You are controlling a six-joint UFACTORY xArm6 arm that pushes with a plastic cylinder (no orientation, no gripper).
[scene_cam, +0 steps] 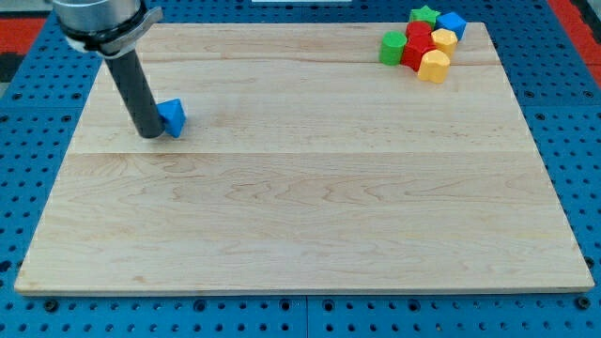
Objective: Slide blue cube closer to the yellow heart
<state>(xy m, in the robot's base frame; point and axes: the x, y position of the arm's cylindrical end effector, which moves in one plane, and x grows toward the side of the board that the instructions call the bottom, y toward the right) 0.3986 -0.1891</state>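
My tip (150, 134) rests on the board at the view's left, touching the left side of a blue triangular block (174, 116), which the rod partly hides. A blue cube (453, 23) sits in a tight cluster at the view's top right. Just below it is a small yellow block (444, 39), and a larger yellow block (433, 66) sits at the cluster's lower edge. I cannot tell which of them is the heart. My tip is far to the left of this cluster.
The cluster also holds a green star (424, 14), red blocks (416, 47) and a green cylinder (392, 47). The wooden board (300, 216) lies on a blue pegboard; the cluster is close to the board's top right corner.
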